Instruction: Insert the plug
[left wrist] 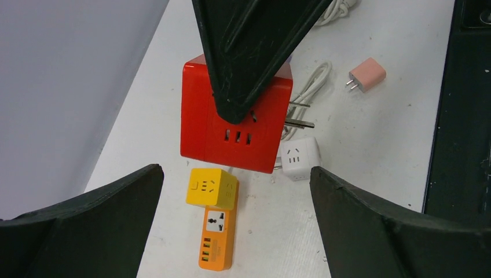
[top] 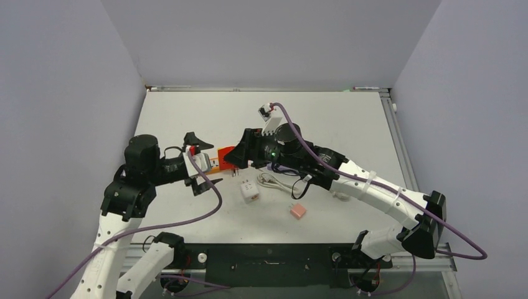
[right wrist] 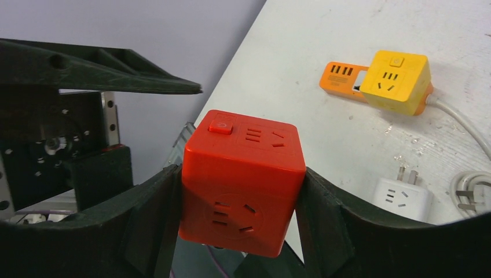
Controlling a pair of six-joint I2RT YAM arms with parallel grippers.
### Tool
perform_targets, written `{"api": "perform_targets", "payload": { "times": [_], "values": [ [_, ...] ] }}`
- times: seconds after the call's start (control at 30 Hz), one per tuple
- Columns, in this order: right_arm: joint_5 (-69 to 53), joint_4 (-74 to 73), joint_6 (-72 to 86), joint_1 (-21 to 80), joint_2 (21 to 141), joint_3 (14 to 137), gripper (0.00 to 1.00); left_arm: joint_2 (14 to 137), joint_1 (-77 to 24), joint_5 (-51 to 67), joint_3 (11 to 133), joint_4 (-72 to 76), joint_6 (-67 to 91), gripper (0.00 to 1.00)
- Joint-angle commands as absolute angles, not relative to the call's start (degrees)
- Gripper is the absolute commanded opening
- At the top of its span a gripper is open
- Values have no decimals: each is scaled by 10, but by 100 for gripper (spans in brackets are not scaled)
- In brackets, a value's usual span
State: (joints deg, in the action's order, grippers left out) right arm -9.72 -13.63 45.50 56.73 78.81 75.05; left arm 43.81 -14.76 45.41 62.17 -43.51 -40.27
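My right gripper (right wrist: 240, 191) is shut on a red cube socket (right wrist: 243, 179), held above the table with its socket faces showing. In the left wrist view the red cube (left wrist: 231, 130) hangs under a black right finger (left wrist: 255, 46). My left gripper (left wrist: 236, 174) stands wide open just left of the cube, with nothing between its fingers. The cube's own prongs poke out from behind it. A white cable's plug (right wrist: 468, 198) shows at the right edge of the right wrist view.
A yellow cube socket (left wrist: 211, 188) sits on an orange power strip (left wrist: 217, 240) below the red cube. A white cube adapter (top: 249, 190) and a pink adapter (top: 298, 211) lie on the white table (top: 348, 124) near the coiled white cable (top: 274, 182).
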Motion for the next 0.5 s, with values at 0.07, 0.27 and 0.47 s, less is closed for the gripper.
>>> {"api": "perform_targets", "payload": {
  "times": [0.07,0.27,0.47],
  "values": [
    [-121,-66,463,581,762,744,33,465,-191,428,637,-418,-436,96],
    [-130,-59,466,591,769,740,33,476,-206,424,647,-420,-450,86],
    [-145,-62,461,593,772,748,40,482,-214,437,658,-469,-495,41]
  ]
}}
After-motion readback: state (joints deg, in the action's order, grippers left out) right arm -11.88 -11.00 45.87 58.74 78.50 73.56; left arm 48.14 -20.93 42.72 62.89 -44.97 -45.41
